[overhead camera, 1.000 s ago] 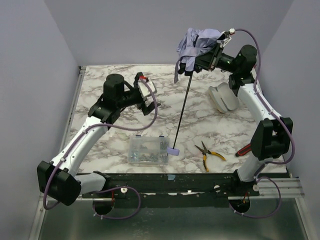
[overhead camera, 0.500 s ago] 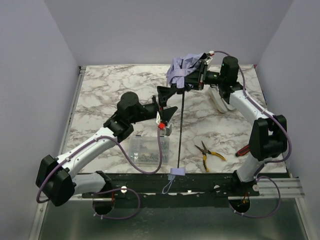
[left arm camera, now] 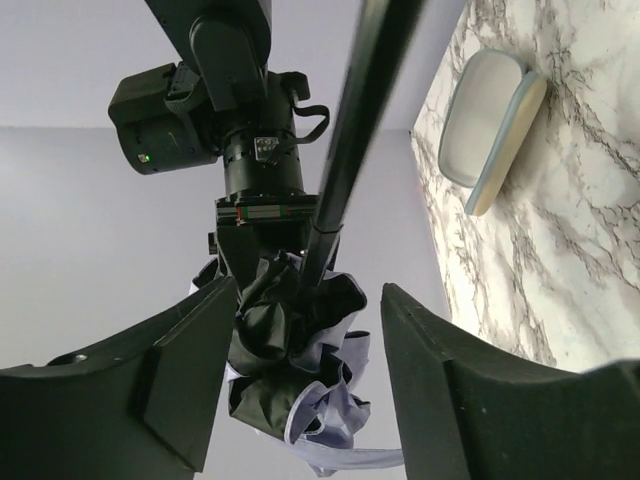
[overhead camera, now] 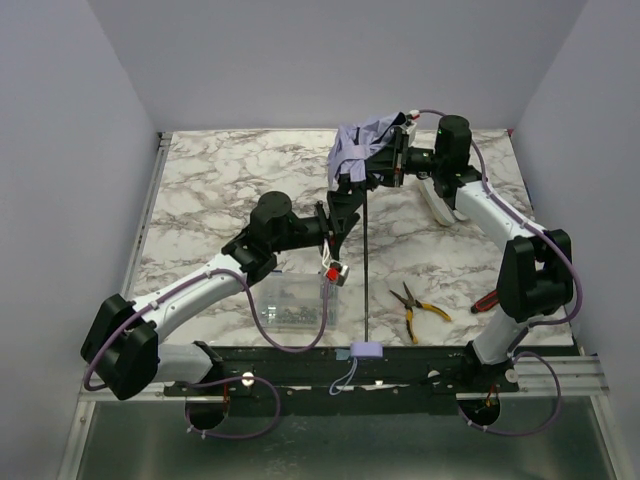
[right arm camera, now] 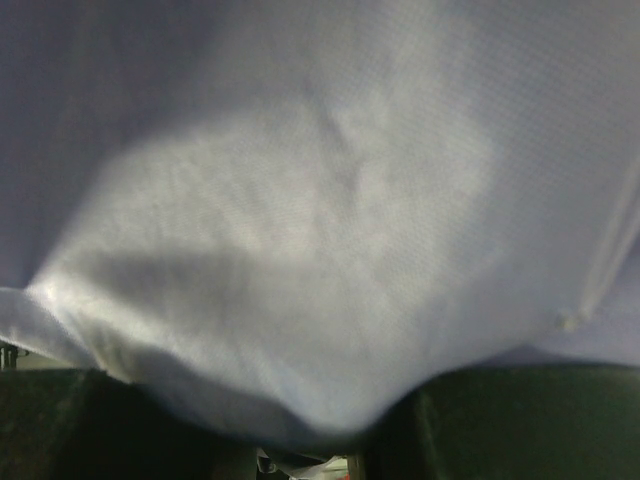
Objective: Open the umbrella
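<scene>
The left arm swings in from the left of the table toward the middle. The left gripper now straddles the umbrella at its shaft, just below the bunched canopy; its jaws are narrower than before, with a gap on either side. The right gripper has come down and nearer, so the canopy sits lower, the shaft stands closer to upright, and the handle has slid from beside the clear box to the table's near edge.

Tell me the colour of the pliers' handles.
Yellow, on the pliers; best in the top external view.
</scene>
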`<action>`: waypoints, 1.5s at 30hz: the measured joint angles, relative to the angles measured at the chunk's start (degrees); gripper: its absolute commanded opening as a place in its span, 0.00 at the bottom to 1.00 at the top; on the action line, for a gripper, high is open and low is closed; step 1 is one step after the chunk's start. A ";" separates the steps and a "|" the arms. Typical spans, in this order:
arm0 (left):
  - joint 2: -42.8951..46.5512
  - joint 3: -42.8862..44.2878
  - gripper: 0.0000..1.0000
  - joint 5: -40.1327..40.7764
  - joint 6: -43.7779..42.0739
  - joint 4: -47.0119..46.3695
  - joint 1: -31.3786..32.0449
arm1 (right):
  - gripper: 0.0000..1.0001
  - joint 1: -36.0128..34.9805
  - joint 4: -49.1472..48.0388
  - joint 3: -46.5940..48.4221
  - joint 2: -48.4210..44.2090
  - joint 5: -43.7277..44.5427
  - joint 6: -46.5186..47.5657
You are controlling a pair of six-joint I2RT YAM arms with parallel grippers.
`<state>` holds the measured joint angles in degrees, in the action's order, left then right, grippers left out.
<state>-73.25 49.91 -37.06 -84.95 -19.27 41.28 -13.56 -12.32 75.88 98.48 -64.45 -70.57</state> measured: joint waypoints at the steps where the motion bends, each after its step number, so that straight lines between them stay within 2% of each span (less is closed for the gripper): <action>1: 0.00 -0.22 0.56 -0.07 -0.68 0.00 0.00 | 0.01 -0.07 0.02 0.00 0.02 -0.09 -0.07; 6: -0.11 -0.59 0.48 -0.04 -2.36 -0.50 0.50 | 0.01 -0.81 0.37 0.28 1.07 -0.61 -0.35; 9: -0.74 -0.59 0.39 -0.07 -3.39 -1.77 1.14 | 0.01 -1.66 1.01 1.14 2.43 -0.98 -0.39; 10: -1.20 -0.59 0.33 -0.04 -3.89 -2.27 1.27 | 0.01 -1.92 1.33 1.33 2.78 -1.09 -0.39; 13: -2.43 -0.59 0.04 -0.02 -5.09 -2.64 1.44 | 0.02 -2.29 2.25 1.53 3.39 -1.49 -0.37; 14: -2.73 -0.59 0.00 0.00 -5.29 -2.51 1.49 | 0.04 -2.40 2.43 1.55 3.43 -1.68 -0.39; 15: -3.04 -0.61 0.00 0.02 -5.14 -2.40 1.51 | 0.07 -2.51 2.62 1.60 3.45 -1.79 -0.37; 18: -3.61 -0.66 0.00 0.46 -4.72 -2.80 1.60 | 0.35 -2.51 2.75 1.81 3.48 -2.27 0.39; 23: -3.85 -1.75 0.00 2.25 -3.45 -4.94 1.64 | 0.71 -2.51 3.54 1.86 3.48 -3.37 2.43; 27: -3.85 -2.91 0.00 4.09 -1.53 -6.38 0.98 | 0.86 -2.51 4.57 1.86 3.48 -4.42 4.52; 34: -3.39 -2.86 0.00 7.04 6.25 -7.56 -1.99 | 0.94 -1.64 6.23 1.86 3.43 -5.49 8.66; 38: -1.31 -0.17 0.00 8.00 15.63 -3.74 -4.66 | 0.94 2.10 7.04 3.28 3.45 -5.60 10.05; 41: -0.37 4.79 0.00 8.41 25.22 -0.55 -7.76 | 0.94 7.21 7.65 8.44 3.61 -5.33 11.21; 45: -0.79 15.87 0.00 8.96 40.17 5.44 -13.84 | 0.94 12.68 6.80 14.29 3.15 -3.89 13.79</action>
<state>-74.04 65.78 -28.10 -44.77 -13.82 27.44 -0.89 -5.52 90.17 101.62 -68.34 -56.77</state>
